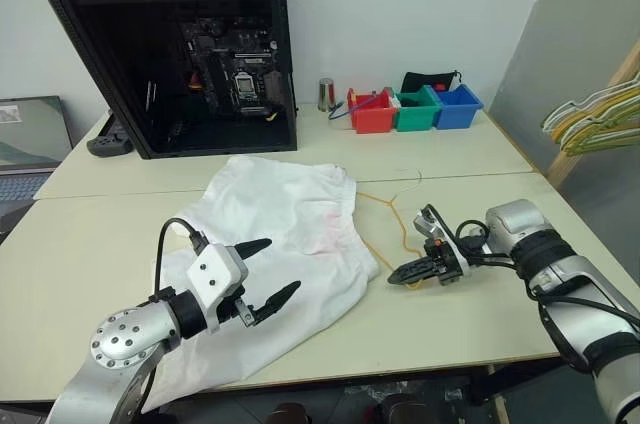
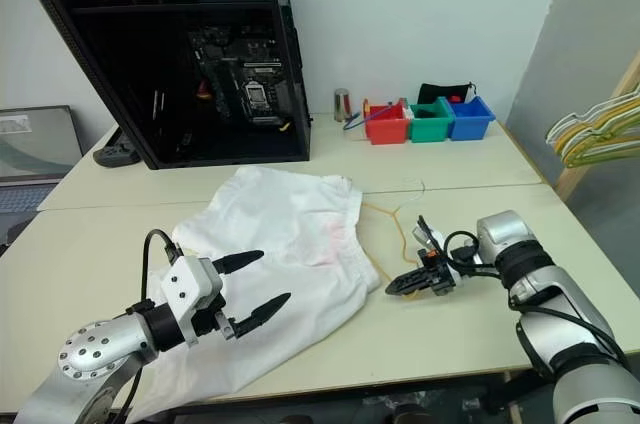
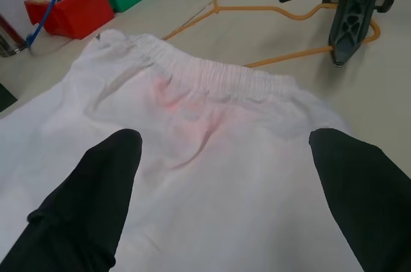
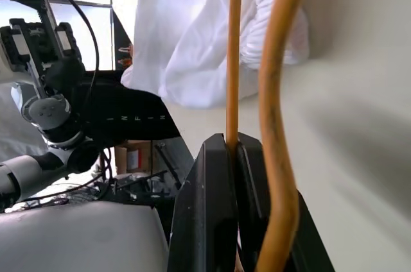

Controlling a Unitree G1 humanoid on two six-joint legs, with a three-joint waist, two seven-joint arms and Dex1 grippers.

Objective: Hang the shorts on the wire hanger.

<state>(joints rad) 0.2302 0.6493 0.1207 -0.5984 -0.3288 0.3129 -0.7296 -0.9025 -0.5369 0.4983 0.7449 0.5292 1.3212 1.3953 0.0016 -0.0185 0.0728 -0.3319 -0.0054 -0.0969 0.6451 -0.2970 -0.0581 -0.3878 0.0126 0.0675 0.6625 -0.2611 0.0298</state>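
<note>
The white shorts lie spread flat on the table, with a faint pink mark near the elastic waistband. Just to their right lies the thin yellowish wire hanger, its hook pointing toward the back of the table. My left gripper hovers open over the near part of the shorts, its black fingers spread wide and holding nothing. To the right of the shorts, my right gripper is low on the table and shut on the hanger's wire, which runs up from between its closed fingers.
An open black computer case stands at the back left. Red, green and blue bins and a metal can sit at the back. A bunch of coloured hangers hangs at the far right. A laptop is at the left.
</note>
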